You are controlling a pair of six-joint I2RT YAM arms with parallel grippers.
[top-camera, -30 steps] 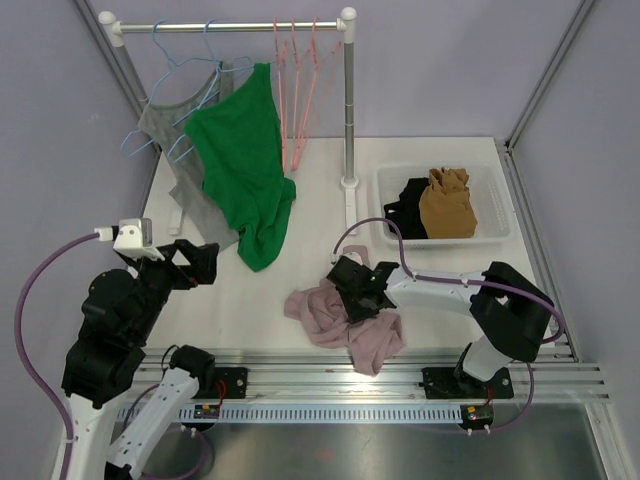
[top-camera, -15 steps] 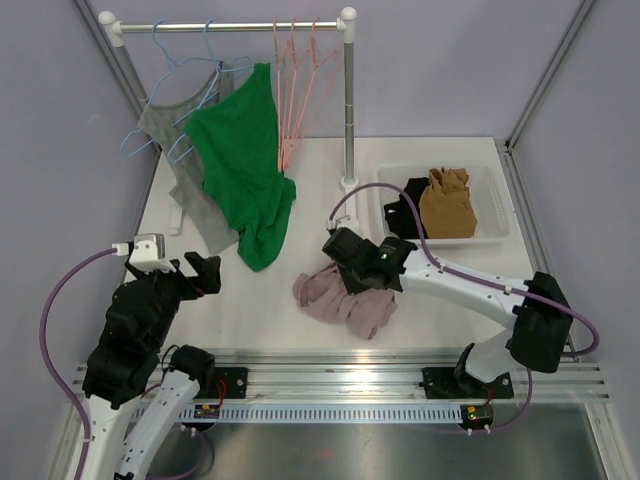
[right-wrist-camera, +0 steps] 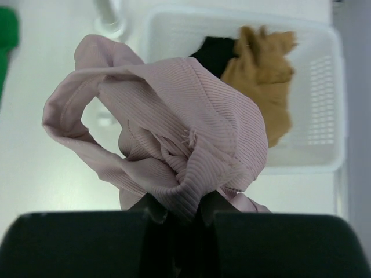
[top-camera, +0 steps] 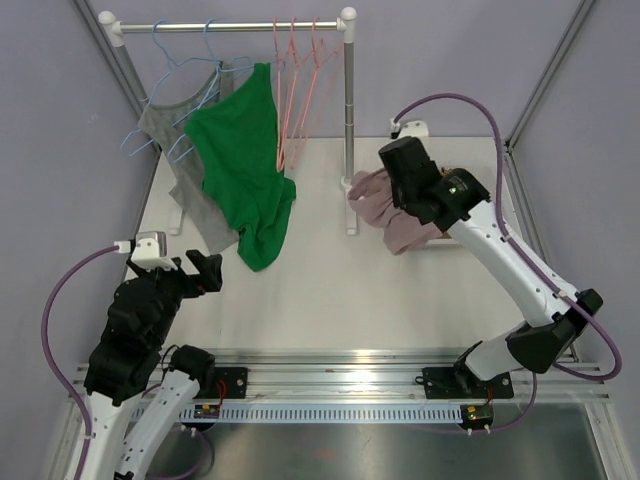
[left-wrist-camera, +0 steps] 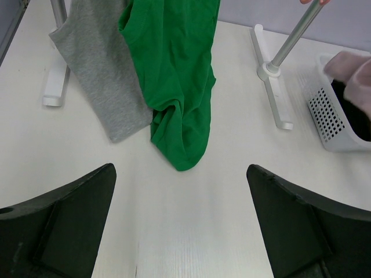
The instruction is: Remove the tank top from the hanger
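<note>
My right gripper [top-camera: 402, 198] is shut on a pink ribbed tank top [top-camera: 383, 208] and holds it bunched in the air over the left end of the white basket [right-wrist-camera: 324, 95]. In the right wrist view the pink top [right-wrist-camera: 185, 127] hangs from my closed fingers [right-wrist-camera: 185, 214]. A green tank top [top-camera: 243, 165] and a grey tank top [top-camera: 178, 165] hang on blue hangers [top-camera: 180, 75] from the rail [top-camera: 230, 25]. My left gripper [top-camera: 205, 270] is open and empty above the table, near the green top's hem [left-wrist-camera: 179, 156].
The basket holds a brown garment [right-wrist-camera: 261, 63] and a black one [right-wrist-camera: 214, 52]. Several empty pink hangers [top-camera: 295, 90] hang at the rail's right end. The rack's right post [top-camera: 349, 110] stands just left of the pink top, its foot [left-wrist-camera: 275, 98] on the table.
My right gripper has lifted the pink top off the table's front middle and carried it up and back right to above the basket. The left arm moved down slightly, then stayed still.
</note>
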